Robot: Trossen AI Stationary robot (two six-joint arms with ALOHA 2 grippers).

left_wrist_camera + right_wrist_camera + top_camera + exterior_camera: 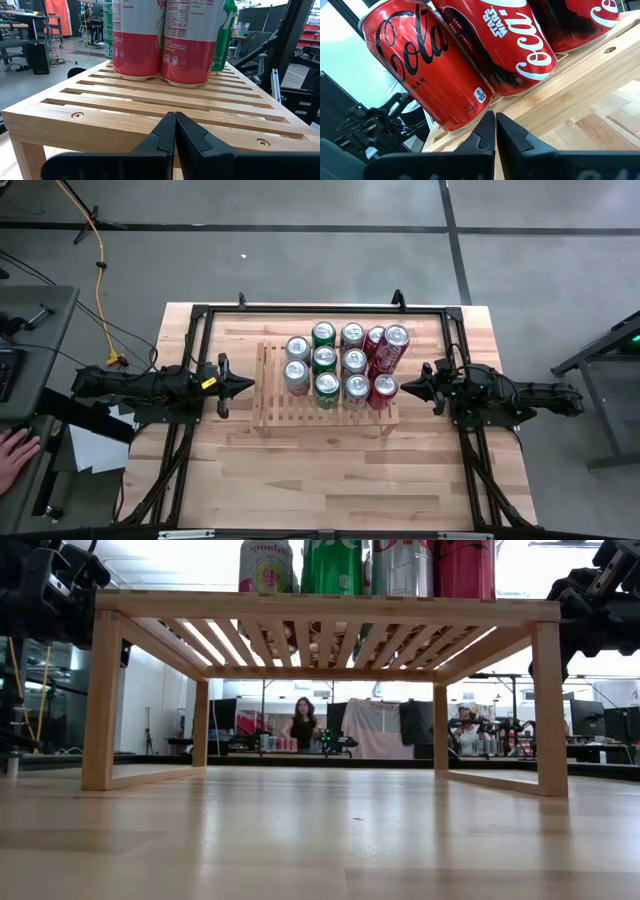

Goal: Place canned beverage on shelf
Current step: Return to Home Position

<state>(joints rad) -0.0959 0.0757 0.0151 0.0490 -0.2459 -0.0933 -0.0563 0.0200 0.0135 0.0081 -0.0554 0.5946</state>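
1. The left gripper (pixel 248 386) hangs just beside the shelf's left end. Its fingers are pressed together on nothing, and its wrist view looks level across the slats.
2. The right gripper (pixel 408 387) sits just beside the right end, its fingers likewise meeting and empty.
3. The shelf (pixel 268 418) stands on the table (pixel 300 480) between the two grippers. Its long axis runs from one gripper to the other, so each tip points inward at an end. Neither arm is clearly nearer. To go home, I judge each arm should back straight out along that axis before swinging, since cans stand towards both ends.
4. Nearest the left gripper are two white-pink cans (pixel 187 45), upright, with bare slats between them and the left end.
5. Nearest the right gripper are the red cans (pixel 425 70), upright and close to the right end's edge. This looks the tighter side. In the high view one red can rises above the rest and seems to stand on another.
6. In the middle are three green cans (pixel 324 359) in a row, with three silver cans (pixel 354 361) in a row beside them. Every can in view stands on the shelf, so loading looks finished.
7. Farthest off, a person's hand (pixel 15 450) rests beyond the table's left side, well apart from the arm.
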